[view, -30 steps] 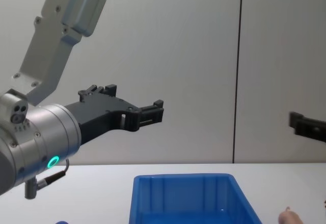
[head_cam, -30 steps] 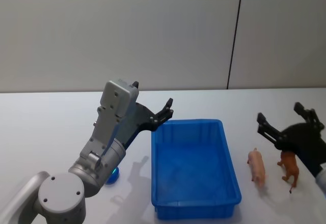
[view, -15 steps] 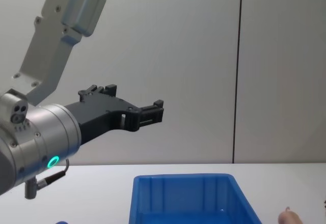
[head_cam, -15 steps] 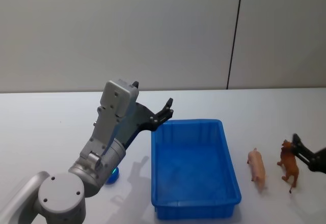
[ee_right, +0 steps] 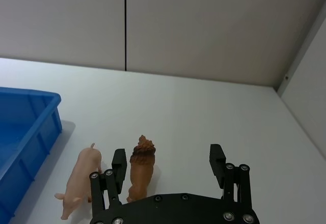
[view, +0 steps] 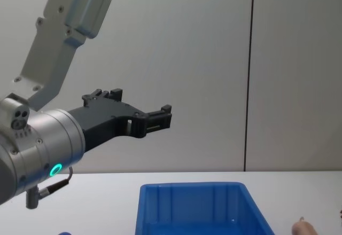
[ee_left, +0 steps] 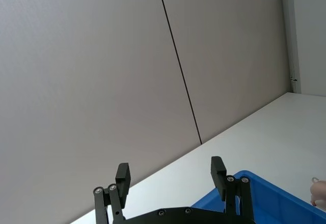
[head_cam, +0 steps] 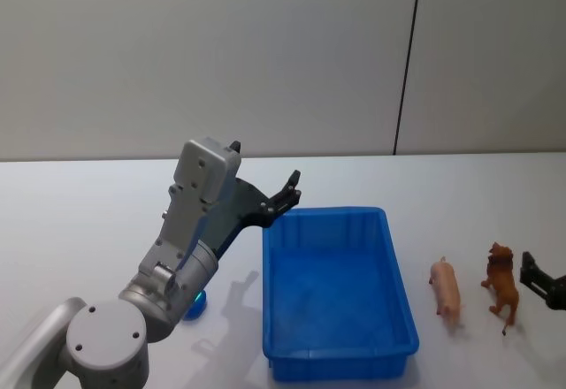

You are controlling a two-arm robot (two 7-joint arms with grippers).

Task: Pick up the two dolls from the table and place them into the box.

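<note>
The blue box [head_cam: 394,276] stands in the middle of the white table. Right of it, two dolls stand side by side: a pale pink one [head_cam: 446,289] nearer the box and a reddish-brown one [head_cam: 501,284] beyond it. My right gripper [head_cam: 535,276] is low at the view's right edge, just right of the brown doll. In the right wrist view it [ee_right: 168,163] is open, and the brown doll [ee_right: 141,168] stands beside one finger, with the pink doll [ee_right: 81,180] and the box [ee_right: 30,127] farther over. My left gripper [head_cam: 287,193] hangs open above the box's far left corner.
The left arm's grey forearm [head_cam: 190,230] slants up over the table left of the box; a small blue thing [head_cam: 196,301] lies under it. A grey wall with a dark vertical seam [head_cam: 407,62] stands behind the table. White tabletop [ee_right: 204,112] stretches beyond the dolls.
My right gripper has dropped from above the dolls and pulled back to the head view's right edge, leaving the chest view. The left arm, the dolls and the box have not moved.
</note>
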